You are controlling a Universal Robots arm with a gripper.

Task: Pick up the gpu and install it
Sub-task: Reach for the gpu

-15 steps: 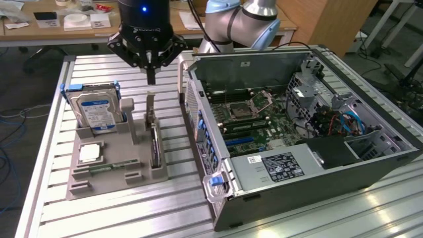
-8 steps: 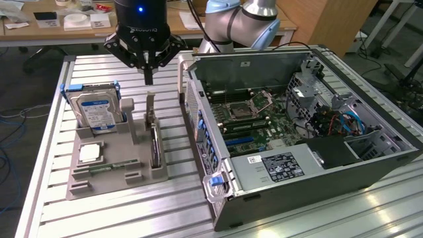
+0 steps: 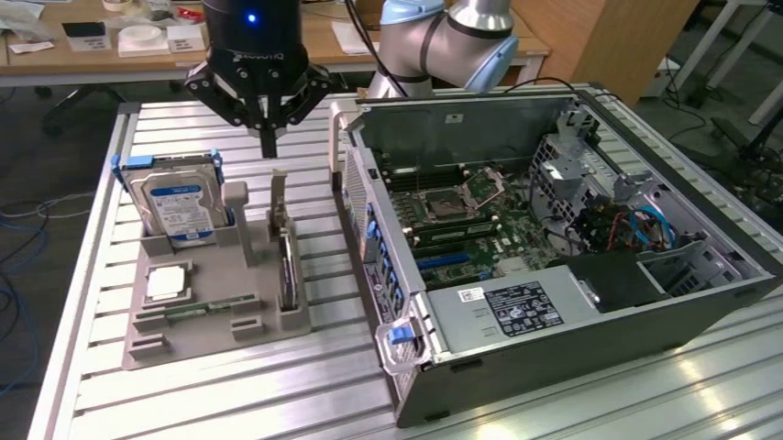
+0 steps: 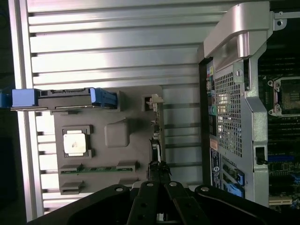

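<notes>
A grey holder (image 3: pixel 208 316) is being shown lying on a slatted aluminium bench (image 3: pixel 183 403), and every place here is being given from that holder. The gpu (image 3: pixel 286 270), a thin dark card, is being kept upright on its long edge in a slot along the side of the holder that faces an open computer case (image 3: pixel 551 247). The robot's black hand (image 3: pixel 270 142) is being held in the air above the holder, over the line of that slot and apart from the card. Its fingers are being pressed together with nothing gripped between them. In the wrist view the hand (image 4: pixel 159 174) is being seen from above, lined up with one end of the gpu (image 4: pixel 155 145), which is appearing edge-on as a narrow dark strip. A silver hard drive (image 3: pixel 181 211) with a blue label is being held upright at the holder's opposite side, away from the case. A square processor chip (image 3: pixel 165 282) is being kept flat in a recess of the holder, and beside it a slim green memory stick (image 3: pixel 202 310) is lying in its own groove. The case is lying just beside the holder with its side panel off, so its motherboard (image 3: pixel 459 215) is being left exposed.
</notes>
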